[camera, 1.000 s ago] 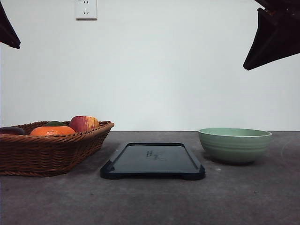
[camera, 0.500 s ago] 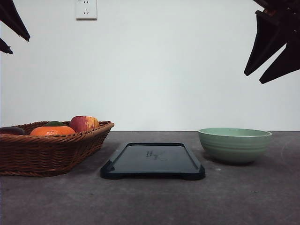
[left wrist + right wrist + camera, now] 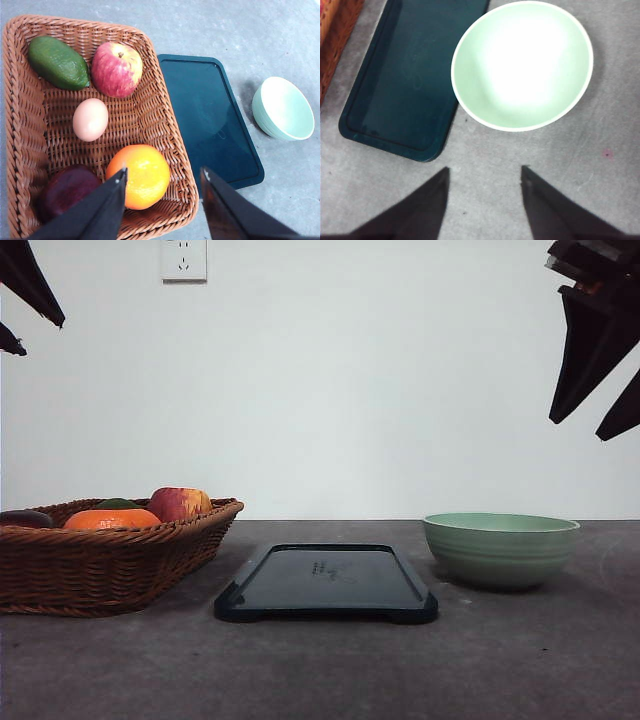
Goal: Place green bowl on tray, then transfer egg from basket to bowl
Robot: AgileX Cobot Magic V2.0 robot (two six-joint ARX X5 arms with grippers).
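Note:
The green bowl (image 3: 500, 548) (image 3: 522, 65) (image 3: 283, 108) stands empty on the table, right of the tray (image 3: 327, 583) (image 3: 410, 75) (image 3: 210, 120). The tray is bare. An egg (image 3: 90, 119) lies in the middle of the wicker basket (image 3: 110, 565) (image 3: 155, 120) at the left. My right gripper (image 3: 597, 425) (image 3: 484, 172) hangs open high above the bowl, slightly to its right. My left gripper (image 3: 30, 330) (image 3: 162, 172) hangs open high above the basket.
In the basket lie a red apple (image 3: 116, 69) (image 3: 180, 503), an orange (image 3: 139, 175) (image 3: 112, 519), a green avocado (image 3: 58, 62) and a dark purple fruit (image 3: 65, 190). A wall socket (image 3: 184, 259) sits on the white wall behind the grey table.
Both grippers have opened. The right gripper has moved down and to the right. The bowl, tray and basket have not moved.

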